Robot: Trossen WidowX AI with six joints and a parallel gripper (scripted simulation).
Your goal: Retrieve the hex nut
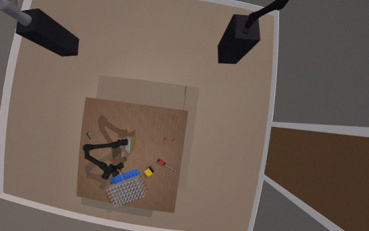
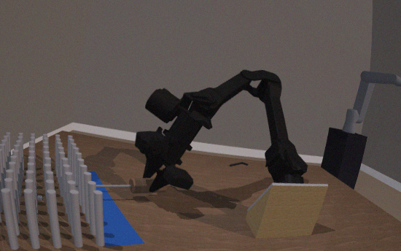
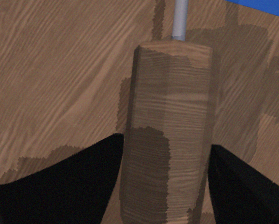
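Observation:
Upright grey metal spacers stand in rows behind the blue taped strip. A small pale nut shows between the spacers in the exterior view. My gripper is shut on the wooden handle of a tool, one finger on each side. The tool's thin metal rod points over the strip toward the spacers. Its far end is hidden behind the front spacers in the exterior view, so I cannot tell whether it touches any.
A wedge block stands by the arm's base. A black bent key lies beyond the arm. A yellow and black object sits near the strip's end, with a red-handled screwdriver and two small red items farther off.

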